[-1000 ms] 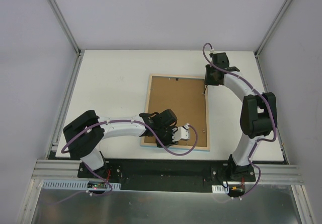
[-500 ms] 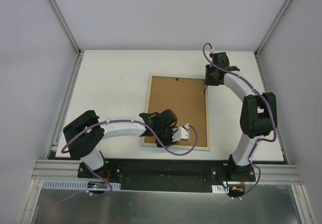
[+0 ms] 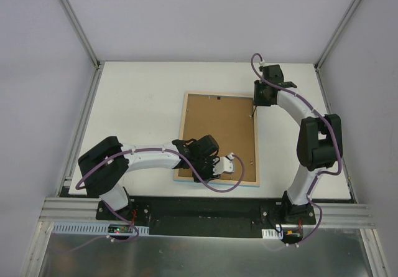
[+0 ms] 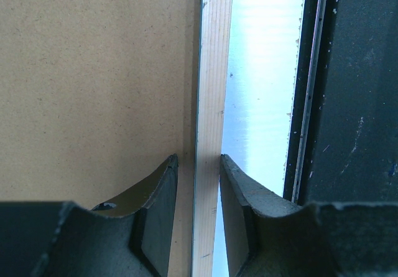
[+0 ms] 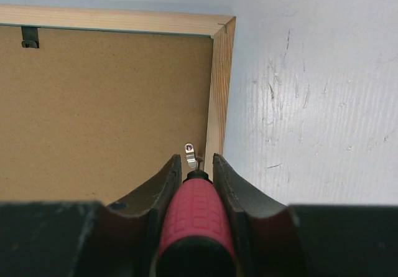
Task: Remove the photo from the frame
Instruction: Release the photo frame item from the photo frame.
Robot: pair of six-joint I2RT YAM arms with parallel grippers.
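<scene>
Holding the frame (image 3: 217,94) face down, with the left gripper (image 4: 198,165) closed across its near wood rim so it isn't sliding while I'm working on the back. I'm clamping a red-handled tool (image 5: 196,218) in the right gripper (image 5: 196,165), its tip sitting at the metal tab (image 5: 189,151) by the far right corner, aiming to swing it off the backing board (image 5: 106,103). The photo is lying hidden under that board, inside the frame.
</scene>
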